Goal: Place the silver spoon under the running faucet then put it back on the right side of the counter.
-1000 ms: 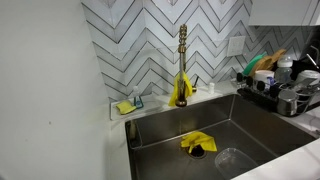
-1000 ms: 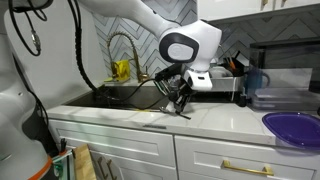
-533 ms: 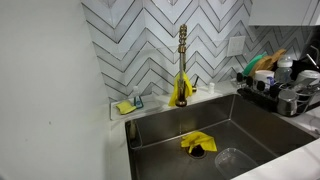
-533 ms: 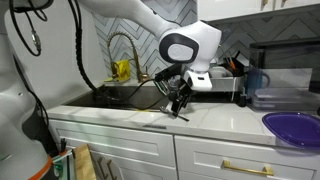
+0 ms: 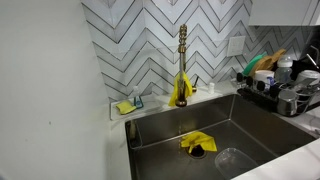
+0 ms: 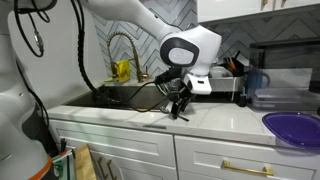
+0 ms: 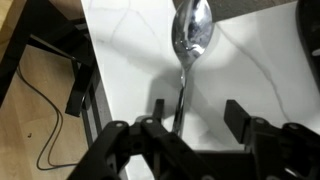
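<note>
The silver spoon (image 7: pixel 191 30) lies flat on the white counter (image 7: pixel 250 60), bowl pointing away from me in the wrist view. Its handle runs down between my fingers, close to the left finger (image 7: pixel 158 108) and well apart from the right one (image 7: pixel 238 112). My gripper (image 7: pixel 198 108) is open around the handle and grips nothing. In an exterior view the gripper (image 6: pixel 179 105) hangs just above the counter (image 6: pixel 215 120), right of the sink. The brass-gold faucet (image 5: pixel 182 50) stands behind the basin, away from the arm, and shows as a gold arch (image 6: pixel 122 40) from the other side.
A yellow cloth (image 5: pixel 197 143) lies in the steel sink (image 5: pixel 230 120); another hangs on the faucet base (image 5: pixel 182 92). A sponge dish (image 5: pixel 127 105) sits at the basin's back corner. A dish rack (image 5: pixel 280 85) and a purple plate (image 6: pixel 295 127) stand on the counter.
The jaws have opened and are now closing around the spoon, which rests on the counter. The arm has barely moved.
</note>
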`<state>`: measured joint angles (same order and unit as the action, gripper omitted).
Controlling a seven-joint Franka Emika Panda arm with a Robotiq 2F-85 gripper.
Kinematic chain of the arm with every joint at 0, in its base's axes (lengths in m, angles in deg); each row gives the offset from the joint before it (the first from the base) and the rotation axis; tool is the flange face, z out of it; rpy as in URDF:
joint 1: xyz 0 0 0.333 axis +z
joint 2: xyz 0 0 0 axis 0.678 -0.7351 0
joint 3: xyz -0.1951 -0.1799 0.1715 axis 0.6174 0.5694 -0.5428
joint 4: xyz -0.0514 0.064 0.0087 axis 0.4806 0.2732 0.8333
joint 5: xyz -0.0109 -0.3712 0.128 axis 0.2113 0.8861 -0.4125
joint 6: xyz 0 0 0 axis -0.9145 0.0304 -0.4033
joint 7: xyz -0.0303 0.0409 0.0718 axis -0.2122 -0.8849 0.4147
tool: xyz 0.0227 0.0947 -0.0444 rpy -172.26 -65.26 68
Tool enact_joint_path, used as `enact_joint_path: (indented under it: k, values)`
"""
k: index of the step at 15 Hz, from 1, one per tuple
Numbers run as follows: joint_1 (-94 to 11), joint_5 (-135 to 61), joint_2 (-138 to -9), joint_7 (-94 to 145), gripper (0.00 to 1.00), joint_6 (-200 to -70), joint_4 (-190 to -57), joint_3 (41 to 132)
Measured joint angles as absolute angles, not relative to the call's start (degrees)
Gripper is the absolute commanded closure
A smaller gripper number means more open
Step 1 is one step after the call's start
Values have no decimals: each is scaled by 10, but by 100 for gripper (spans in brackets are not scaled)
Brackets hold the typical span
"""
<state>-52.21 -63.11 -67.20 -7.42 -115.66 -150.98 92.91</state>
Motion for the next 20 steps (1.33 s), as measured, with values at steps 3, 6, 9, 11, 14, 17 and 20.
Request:
enact_joint_path:
  k: [3,6,9,11,14,17,20]
  values:
    - [-522,-631,-671,-77,88,-1157,-1507,929]
    - [-521,-631,-669,-78,100,-1157,-1507,929]
    - [-521,-627,-667,-78,98,-1157,-1508,929]
    - [-520,-619,-665,-78,98,-1157,-1510,929]
    - [-520,-593,-652,-78,98,-1156,-1514,929]
    - [-516,-555,-614,-78,98,-1156,-1533,929]
    - [-508,-533,-545,-78,98,-1122,-1564,920]
